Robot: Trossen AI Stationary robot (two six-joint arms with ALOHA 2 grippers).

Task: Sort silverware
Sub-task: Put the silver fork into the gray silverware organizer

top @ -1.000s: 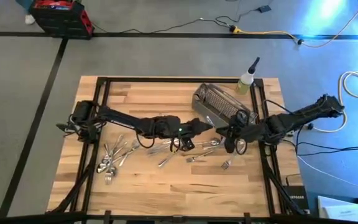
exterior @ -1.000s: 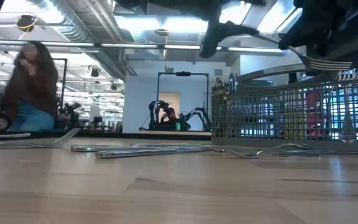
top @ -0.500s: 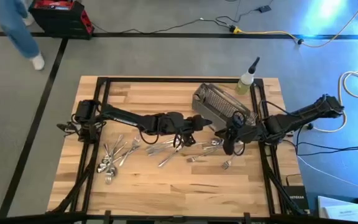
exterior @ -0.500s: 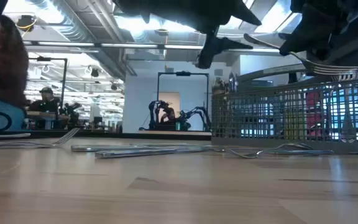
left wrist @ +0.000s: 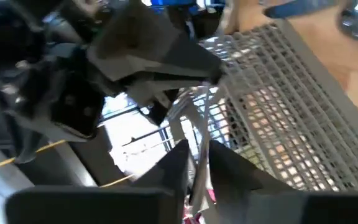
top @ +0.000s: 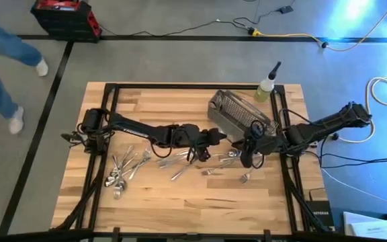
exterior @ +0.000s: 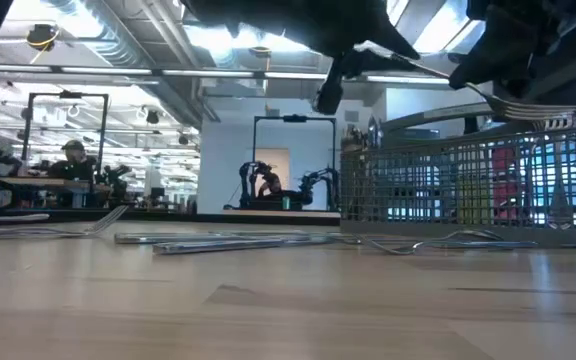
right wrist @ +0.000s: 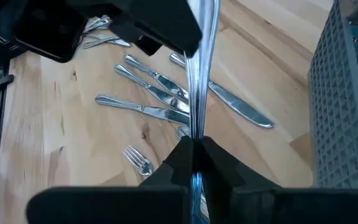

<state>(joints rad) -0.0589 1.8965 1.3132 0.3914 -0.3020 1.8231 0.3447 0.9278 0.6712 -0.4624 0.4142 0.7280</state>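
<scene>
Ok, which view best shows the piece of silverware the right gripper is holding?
The right wrist view: the handle runs straight out from the right gripper, which is shut on it, in plain sight. The low view shows its fork tines above the basket. The high view shows only the arms meeting by the basket; the left wrist view is cluttered.
</scene>
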